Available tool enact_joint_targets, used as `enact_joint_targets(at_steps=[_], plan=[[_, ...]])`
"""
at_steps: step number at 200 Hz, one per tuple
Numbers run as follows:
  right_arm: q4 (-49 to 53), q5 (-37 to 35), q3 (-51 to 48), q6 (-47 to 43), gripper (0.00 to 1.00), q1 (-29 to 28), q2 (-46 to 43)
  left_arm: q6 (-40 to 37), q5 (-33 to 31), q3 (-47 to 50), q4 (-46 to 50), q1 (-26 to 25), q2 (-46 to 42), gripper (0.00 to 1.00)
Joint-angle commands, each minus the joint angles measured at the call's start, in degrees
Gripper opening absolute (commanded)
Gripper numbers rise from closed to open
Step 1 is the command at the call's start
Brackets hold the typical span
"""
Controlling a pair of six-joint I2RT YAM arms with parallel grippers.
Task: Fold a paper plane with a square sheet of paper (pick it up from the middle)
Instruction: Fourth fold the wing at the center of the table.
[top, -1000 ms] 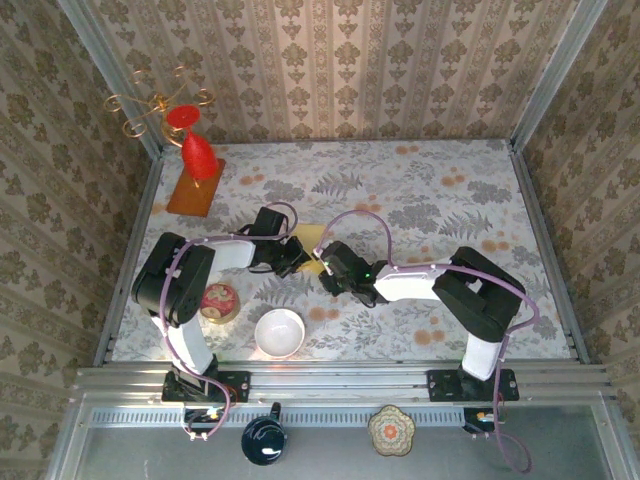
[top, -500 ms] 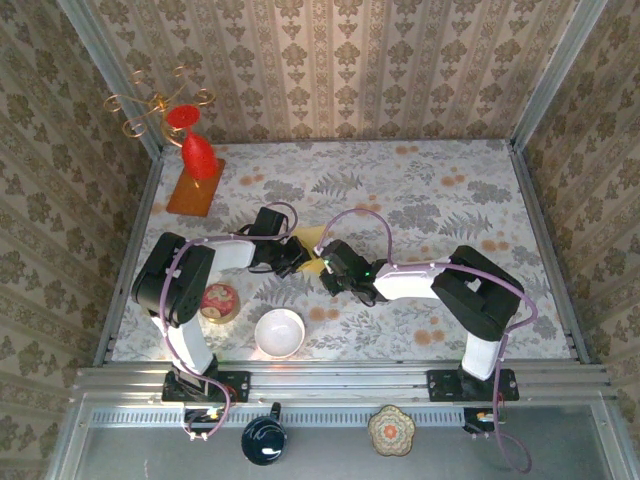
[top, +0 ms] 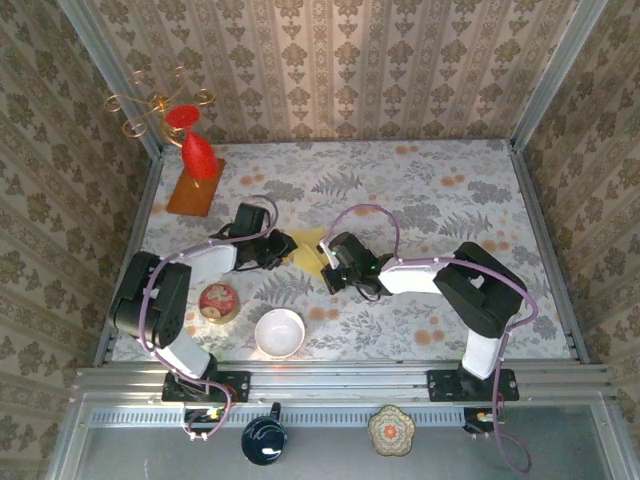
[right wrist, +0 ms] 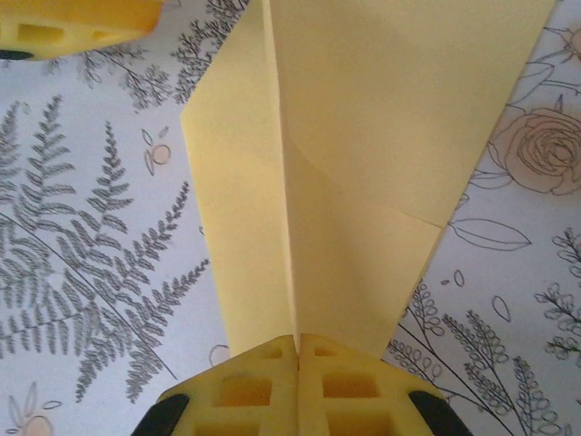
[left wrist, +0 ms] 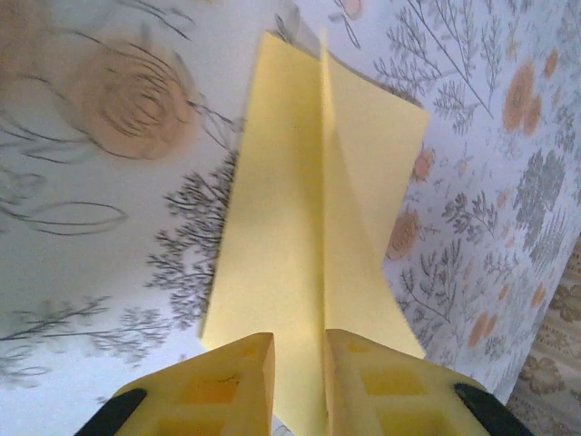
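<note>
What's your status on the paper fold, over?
Right tool shut on paper crease. Left tool slightly open, astride same crease. Bowl near, clear of the fold.

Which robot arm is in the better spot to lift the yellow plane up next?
Probably right. The right gripper is pinched shut on the middle fold of the paper plane, ready to lift. The left gripper has its jaws apart, so it isn't squeezing the fold.
</note>
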State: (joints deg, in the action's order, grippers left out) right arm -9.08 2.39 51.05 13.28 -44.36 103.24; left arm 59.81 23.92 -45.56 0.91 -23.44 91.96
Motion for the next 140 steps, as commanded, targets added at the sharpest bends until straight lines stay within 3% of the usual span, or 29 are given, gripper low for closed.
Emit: enact_joint_targets(at_steps=[1, 48, 140], plan=[[-2.7, 6.8, -1.1, 3.3, 0.01, 1.0, 0.7, 0.4, -1.1, 2.1, -0.3, 0.1, -2.1, 0.24], [-4.3, 12.5, -1.2, 6.5, 0.0, 2.8, 2.2, 0.5, -0.2, 4.1, -3.1, 0.1, -3.8, 0.25], [-2.6, 15.7, -0.2, 8.9, 0.0, 4.2, 4.5, 0.3, 1.0, 5.0, -5.4, -1.2, -3.8, 0.24]])
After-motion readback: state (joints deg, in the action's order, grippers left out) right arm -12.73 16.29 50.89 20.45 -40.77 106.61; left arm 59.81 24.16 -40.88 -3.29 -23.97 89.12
